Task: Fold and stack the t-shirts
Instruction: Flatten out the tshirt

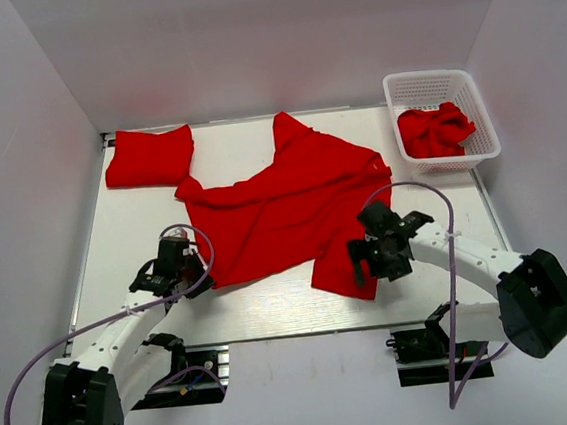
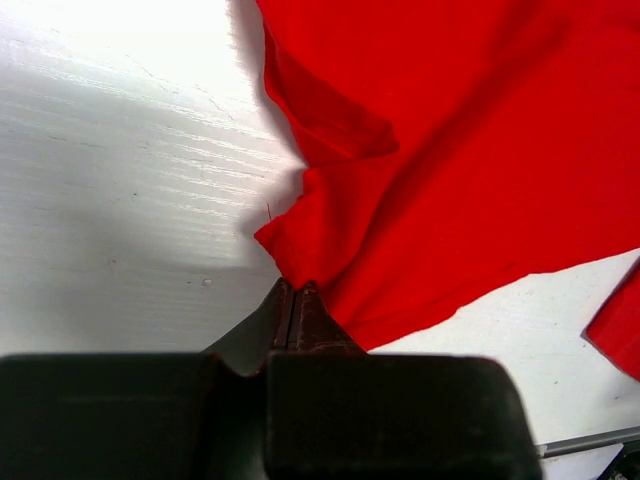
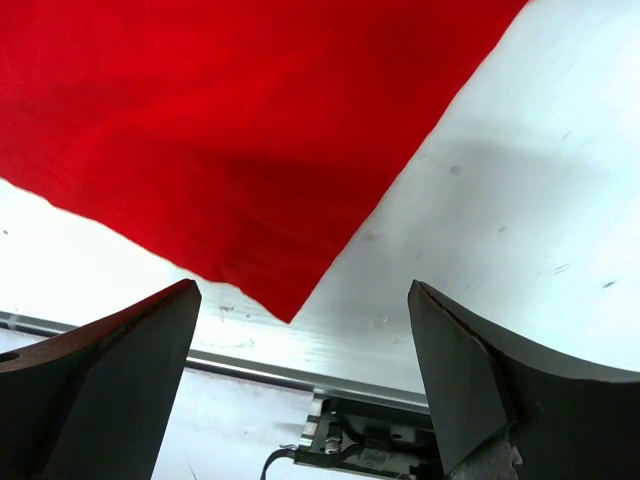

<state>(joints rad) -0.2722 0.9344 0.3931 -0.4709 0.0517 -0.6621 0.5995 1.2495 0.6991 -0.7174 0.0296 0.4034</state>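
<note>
Left gripper (image 2: 297, 289) pinched shirt (image 1: 283, 207) hem; right gripper (image 3: 302, 290) gaped above its corner by table (image 1: 273, 312) edge; basket (image 1: 427, 77) stood well apart.

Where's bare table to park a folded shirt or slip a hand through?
Free: far strip between folded t-shirt and spread t-shirt; left margin nearer than the folded one; near edge between left hand and right hand. Crowded: centre under the spread shirt, far right around the basket.

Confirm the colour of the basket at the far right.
White plastic mesh; the basket shows best in the top external view.
</note>
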